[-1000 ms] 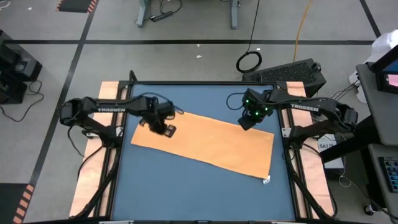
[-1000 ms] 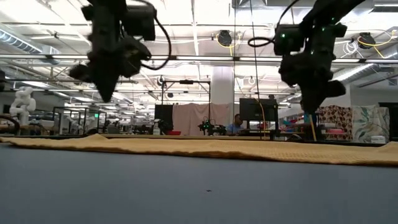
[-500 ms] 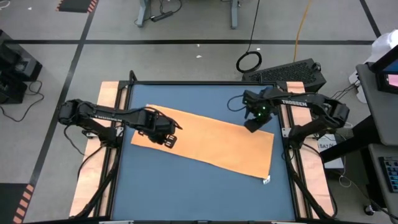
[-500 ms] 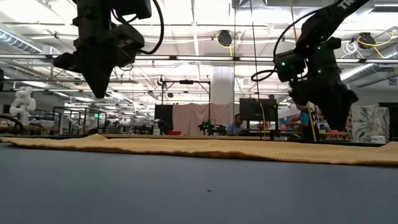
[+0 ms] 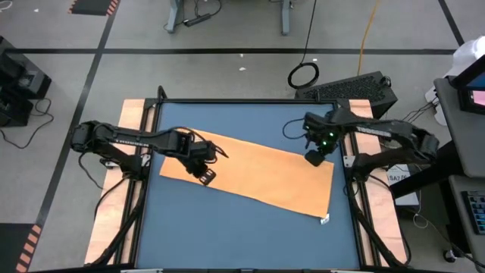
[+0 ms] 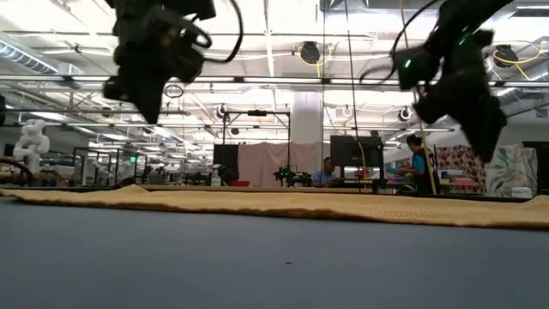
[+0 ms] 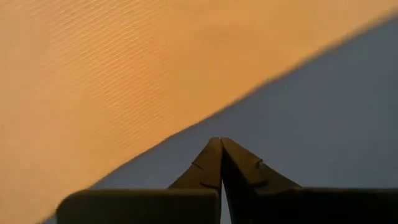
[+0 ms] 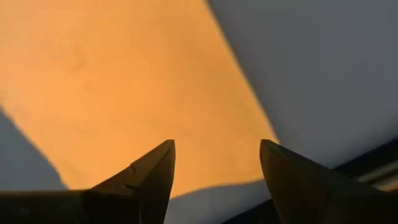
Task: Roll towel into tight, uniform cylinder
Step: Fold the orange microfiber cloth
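Blue worktop point(image 5: 250, 227) framed in black, carrying one flat cloth. Towel point(image 5: 258, 171), orange-yellow, spread unrolled in a long strip running diagonally from the far left of the worktop down toward the near right; small white tag point(image 5: 324, 220) at its near right corner. Seen in the low view as a thin, slightly rippled yellow band point(image 6: 292, 204) lying flat across the surface.

Left gripper point(image 5: 206, 173) over the towel's left end, near the cloth's front edge, raised clear of it in the low view point(image 6: 150, 107). Fingers point(image 7: 211, 165) pressed together tip to tip, clenched on nothing, pointing at the line where yellow fabric meets blue surface.

Right gripper point(image 5: 313, 158) over the towel's far right corner, likewise held above the cloth in the low view point(image 6: 489, 146). Fingers point(image 8: 149, 174) spread well apart, released, with the towel's corner point(image 8: 143, 93) showing between them and bare worktop beyond.

Far behind the worktop, a person point(image 6: 418, 167) in a blue top standing among desks and monitors
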